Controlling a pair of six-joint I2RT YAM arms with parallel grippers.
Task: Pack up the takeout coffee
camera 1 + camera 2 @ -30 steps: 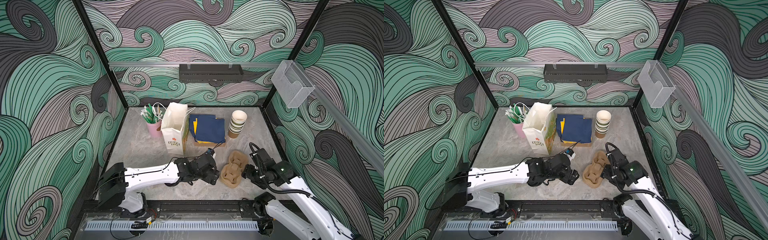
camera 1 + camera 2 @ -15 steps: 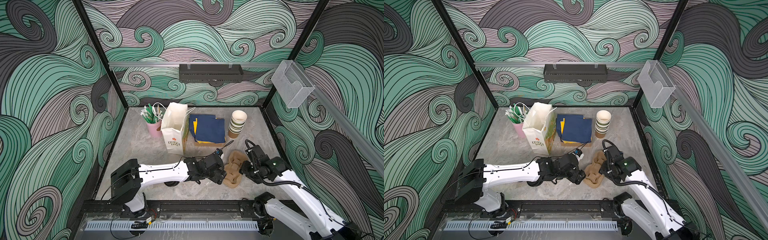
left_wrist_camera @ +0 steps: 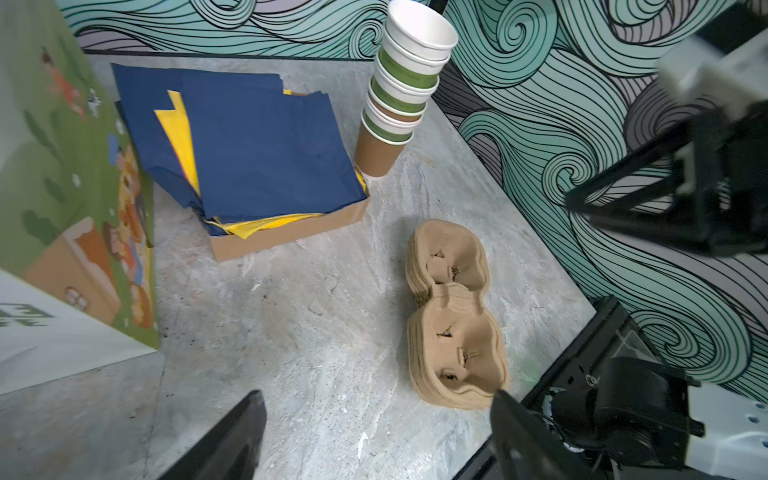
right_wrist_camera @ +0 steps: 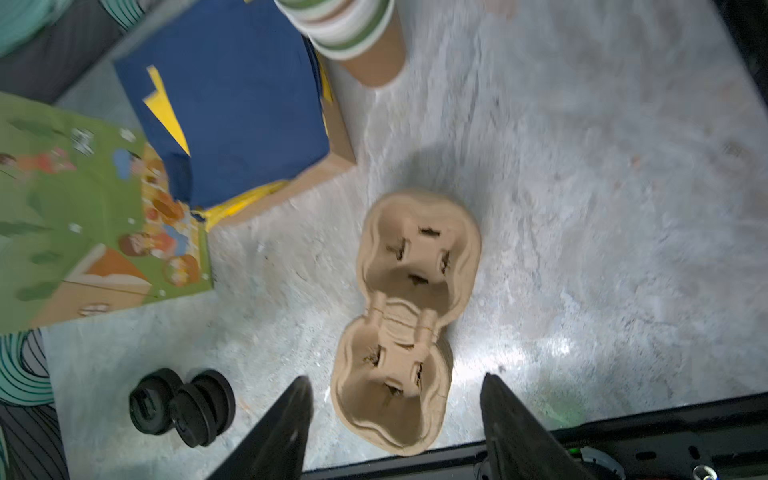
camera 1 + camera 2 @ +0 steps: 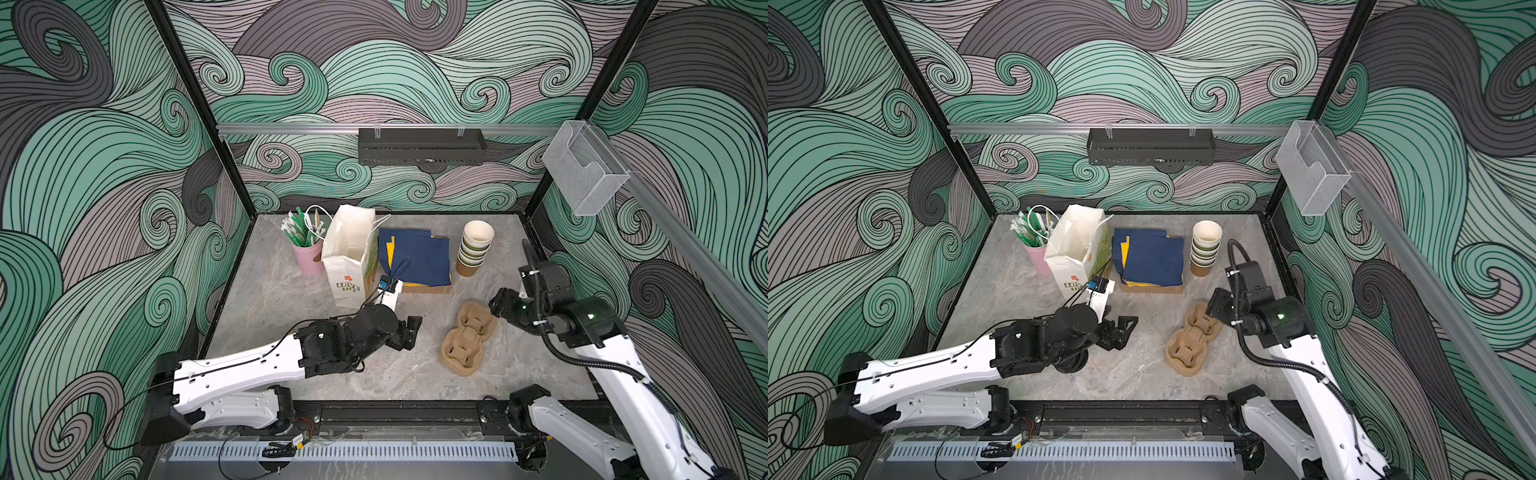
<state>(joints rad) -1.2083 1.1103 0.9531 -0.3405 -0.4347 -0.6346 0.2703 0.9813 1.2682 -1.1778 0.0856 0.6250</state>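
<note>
I see walls covered in teal, mauve and grey swirls with black lines, around a grey marbled counter. Toward the upper middle of the frame are a white bag with a green illustrated side, navy and yellow napkins and white stacked cups banded olive-green. The carrier is tan, and the left tool and right tool are black.

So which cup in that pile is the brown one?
The bottom cup, the one standing on the table. Its side is plain brown, while the cups nested above it show green bands.
</note>
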